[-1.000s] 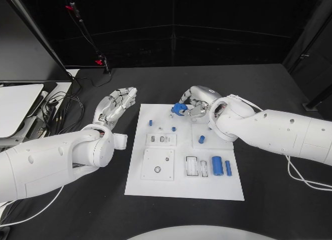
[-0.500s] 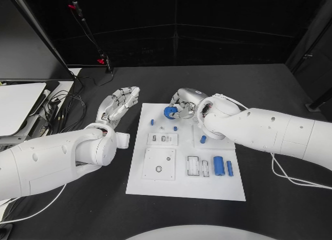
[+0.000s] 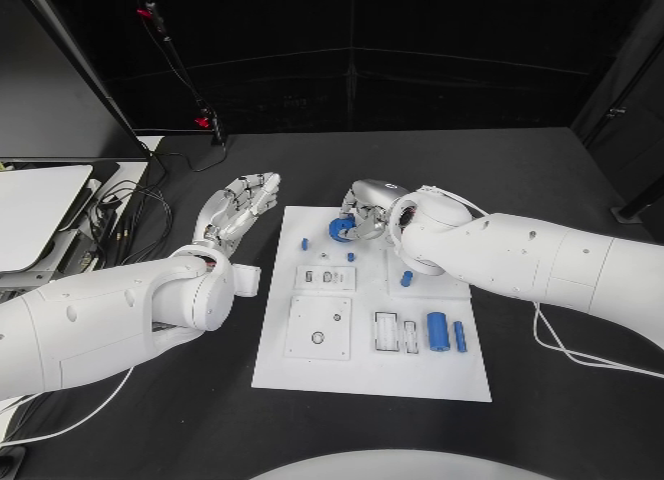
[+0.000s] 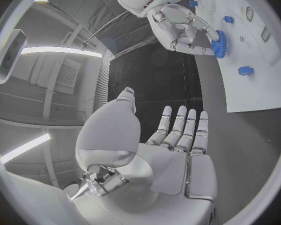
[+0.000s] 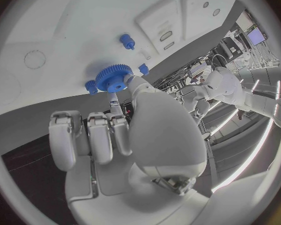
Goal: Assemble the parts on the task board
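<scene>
Gear: a blue toothed gear (image 3: 339, 229) was pinched in the fingertips of the right hand (image 3: 367, 210), just above the far end of the task board (image 3: 419, 375); whether it touched the board, I could not tell from the head view.
Right hand: grasping the gear, the other fingers curled in beside it, as the right wrist view showed with the gear (image 5: 112, 78) at the fingertips.
Left hand: the left hand (image 3: 237, 207) was released, fingers straight and a little apart, holding nothing, over the black table (image 3: 159, 420) just beside the board's far left corner.
Board, far half: a small blue peg (image 3: 303, 243) stood near the left edge, another small blue peg (image 3: 350, 257) just in front of the gear, and a blue stub (image 3: 404, 279) further right.
Board, near half: a thick blue cylinder (image 3: 435, 328) and a thinner blue rod (image 3: 458, 335) lay side by side near the right edge, beside a pair of white slots (image 3: 394, 333).
Left wrist view: the gear (image 4: 218, 44) showed edge-on in the right hand's fingers above the white board.
</scene>
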`<state>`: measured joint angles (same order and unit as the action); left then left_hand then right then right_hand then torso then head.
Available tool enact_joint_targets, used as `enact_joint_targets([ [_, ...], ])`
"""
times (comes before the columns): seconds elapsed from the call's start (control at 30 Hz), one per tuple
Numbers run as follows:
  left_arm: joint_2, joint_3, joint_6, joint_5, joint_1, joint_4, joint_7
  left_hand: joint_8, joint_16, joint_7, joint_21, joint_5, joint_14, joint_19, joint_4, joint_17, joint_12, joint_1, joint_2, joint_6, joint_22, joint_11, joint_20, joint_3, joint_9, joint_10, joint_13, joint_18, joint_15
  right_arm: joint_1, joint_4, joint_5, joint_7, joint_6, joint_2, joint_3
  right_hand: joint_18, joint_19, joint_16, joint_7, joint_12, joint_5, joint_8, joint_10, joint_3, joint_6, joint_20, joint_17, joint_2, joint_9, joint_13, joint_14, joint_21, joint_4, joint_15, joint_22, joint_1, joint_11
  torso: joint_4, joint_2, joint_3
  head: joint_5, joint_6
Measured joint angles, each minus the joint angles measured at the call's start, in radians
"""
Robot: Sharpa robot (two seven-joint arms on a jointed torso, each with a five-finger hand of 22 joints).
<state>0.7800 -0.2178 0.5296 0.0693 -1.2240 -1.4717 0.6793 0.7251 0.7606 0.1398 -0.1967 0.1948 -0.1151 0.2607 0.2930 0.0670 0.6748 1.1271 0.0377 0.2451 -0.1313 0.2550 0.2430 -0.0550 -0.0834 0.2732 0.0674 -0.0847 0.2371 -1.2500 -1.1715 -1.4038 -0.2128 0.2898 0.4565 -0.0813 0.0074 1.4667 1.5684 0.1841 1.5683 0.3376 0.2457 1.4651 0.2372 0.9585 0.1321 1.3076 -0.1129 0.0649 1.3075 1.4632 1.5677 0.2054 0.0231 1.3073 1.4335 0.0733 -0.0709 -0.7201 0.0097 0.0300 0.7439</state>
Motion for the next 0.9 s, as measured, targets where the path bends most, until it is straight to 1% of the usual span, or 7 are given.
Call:
enact_joint_targets([
  [0.17,0.000,0.000,0.000,0.000,0.000,0.000,0.000,0.004,0.000,0.000,0.000,0.004,0.000,0.000,0.000,0.000,0.000,-0.003,-0.003,0.000,0.000,0.000,0.000,0.000,0.002,0.000,-0.001,0.000,0.000,-0.001,0.024,-0.013,-0.003,-0.009,-0.015,0.002,0.000,0.000,0.000,0.000,0.000,-0.002,0.000,0.000,0.000,0.000,0.000,0.000,-0.004,0.000,0.000,0.000,0.000,0.000,0.000,0.000,-0.004,0.000,0.0004,0.000,0.0000,0.000,0.000],
  [0.37,-0.001,0.000,0.000,0.000,0.000,0.001,0.000,0.004,0.000,0.000,0.000,0.004,0.000,0.000,0.000,0.000,0.000,-0.004,-0.004,0.000,0.000,0.000,0.000,0.000,0.002,0.000,-0.001,0.000,0.000,0.002,0.044,-0.036,-0.009,-0.021,-0.026,0.000,0.000,0.000,0.000,0.000,0.000,-0.004,-0.006,0.000,-0.003,0.007,0.000,0.000,-0.004,-0.001,0.000,0.000,0.000,-0.003,0.000,0.000,-0.004,0.000,0.0004,0.000,0.0001,0.001,0.001],
  [0.73,-0.001,0.000,-0.001,0.000,0.000,0.001,0.000,0.004,0.000,0.000,0.000,0.004,0.000,0.000,0.000,0.000,0.000,0.000,-0.008,0.000,0.000,0.000,0.000,0.000,0.002,0.000,-0.001,0.000,0.000,0.004,0.057,-0.054,-0.017,-0.043,-0.034,0.000,0.000,0.000,0.000,-0.005,0.000,-0.007,-0.041,0.000,-0.005,0.016,0.000,0.000,-0.004,-0.003,0.000,0.000,0.000,-0.011,0.000,0.000,-0.003,0.000,0.0004,0.000,-0.0002,0.001,0.002],
  [0.77,-0.001,0.000,-0.001,0.000,0.000,0.001,0.000,0.004,0.000,0.000,0.000,0.004,0.000,0.000,0.000,0.000,0.000,0.000,-0.008,0.000,0.000,0.000,0.000,0.000,0.002,0.000,-0.001,0.000,0.000,0.004,0.057,-0.055,-0.017,-0.045,-0.034,0.000,0.000,0.000,0.000,-0.008,0.000,-0.008,-0.045,0.000,-0.005,0.014,0.000,0.000,-0.004,-0.003,0.000,0.000,0.000,-0.011,0.000,0.000,-0.003,0.000,0.0004,0.001,-0.0002,0.001,0.002],
  [0.83,-0.001,0.000,-0.001,0.000,0.000,0.001,0.000,0.004,0.000,0.000,-0.004,0.004,-0.002,-0.004,0.000,0.000,0.000,0.000,-0.008,0.000,0.000,0.002,0.004,0.000,0.003,0.002,-0.001,0.000,0.002,0.005,0.057,-0.057,-0.019,-0.049,-0.034,0.001,0.000,0.000,0.000,-0.028,0.000,-0.015,-0.061,0.000,-0.009,0.012,0.000,0.000,-0.004,-0.002,0.000,0.000,0.000,-0.016,0.000,0.000,-0.003,0.000,0.0004,0.001,-0.0004,0.002,0.002],
  [0.87,-0.001,0.000,-0.001,0.000,0.000,0.001,0.000,0.004,0.000,0.000,-0.004,0.004,-0.003,-0.004,0.000,0.000,0.000,0.000,-0.008,0.000,-0.001,0.004,0.004,0.000,0.003,0.004,-0.001,0.000,0.003,0.006,0.057,-0.057,-0.020,-0.051,-0.034,0.001,0.000,0.000,0.000,-0.046,0.000,-0.019,-0.071,0.000,-0.011,0.012,0.000,0.000,-0.004,-0.001,0.000,0.004,0.000,-0.019,-0.004,0.000,-0.003,-0.001,0.0004,0.001,-0.0005,0.002,0.002],
  [0.9,-0.001,0.000,-0.001,0.000,0.000,0.002,0.000,0.004,0.000,0.000,-0.004,0.004,-0.003,-0.003,0.000,0.000,0.000,0.000,-0.008,0.000,-0.001,0.004,0.003,0.000,0.003,0.004,-0.001,0.000,0.003,0.006,0.057,-0.058,-0.022,-0.054,-0.034,0.001,0.000,0.000,0.000,-0.060,0.000,-0.024,-0.082,0.001,-0.013,0.005,0.000,0.000,-0.004,0.001,0.000,0.004,0.000,-0.021,-0.009,0.000,-0.003,-0.009,0.0004,0.001,-0.0005,0.002,0.002],
])
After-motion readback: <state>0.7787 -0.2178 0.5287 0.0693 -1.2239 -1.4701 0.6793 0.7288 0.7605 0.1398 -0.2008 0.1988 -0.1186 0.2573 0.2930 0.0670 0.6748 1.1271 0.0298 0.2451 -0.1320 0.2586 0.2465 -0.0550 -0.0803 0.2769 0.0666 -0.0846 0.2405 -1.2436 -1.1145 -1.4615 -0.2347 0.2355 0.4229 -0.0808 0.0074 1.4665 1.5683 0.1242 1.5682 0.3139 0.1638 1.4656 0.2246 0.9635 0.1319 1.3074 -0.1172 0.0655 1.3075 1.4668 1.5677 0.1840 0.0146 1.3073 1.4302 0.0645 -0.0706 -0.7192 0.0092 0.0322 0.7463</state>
